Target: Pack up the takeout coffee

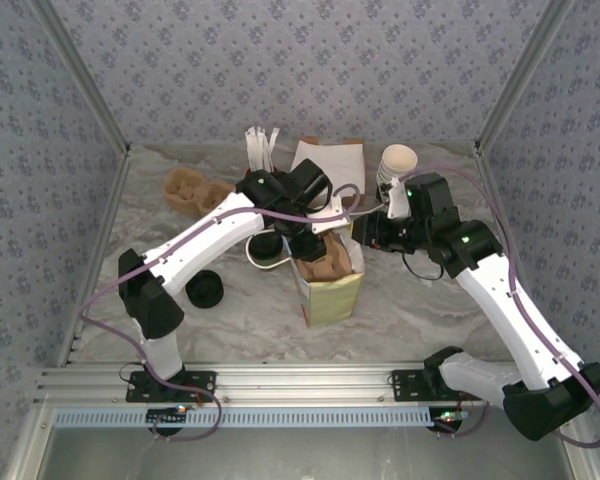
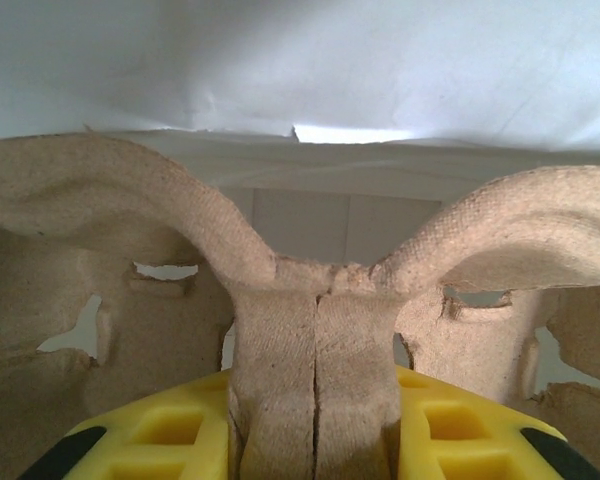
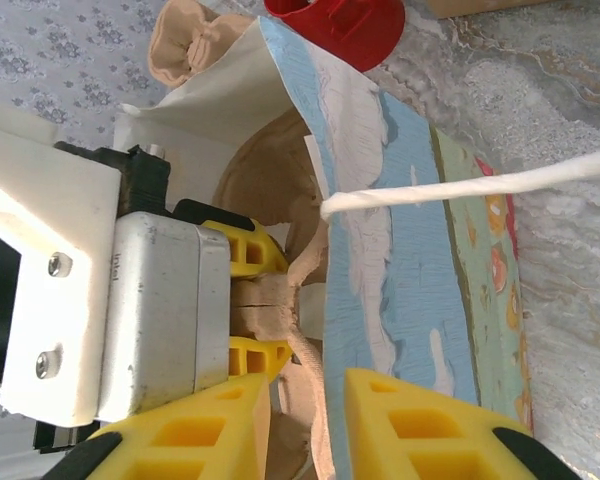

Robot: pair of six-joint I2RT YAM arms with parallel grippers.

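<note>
A white-and-yellow paper bag [image 1: 332, 292] stands open mid-table; the right wrist view shows its blue-printed wall [image 3: 410, 250]. Inside it sits a brown pulp cup carrier [image 1: 325, 258]. My left gripper [image 1: 315, 235] reaches down into the bag and is shut on the carrier's central rib [image 2: 315, 330], also visible from the side [image 3: 265, 305]. My right gripper [image 3: 310, 425] is at the bag's right rim, open, with the bag wall and carrier edge between its fingers. A round black lid [image 1: 205, 290] left of the bag looks like the takeout coffee; its cup is too dark to make out.
Another black lid [image 1: 265, 250] lies beside the bag. A second pulp carrier [image 1: 190, 190] sits at back left. White sticks [image 1: 260, 148], brown paper [image 1: 332, 155] and stacked white cups [image 1: 398, 165] line the back. A red cup [image 3: 340, 25] stands beyond the bag, and the bag's white handle [image 3: 480, 188] juts out sideways.
</note>
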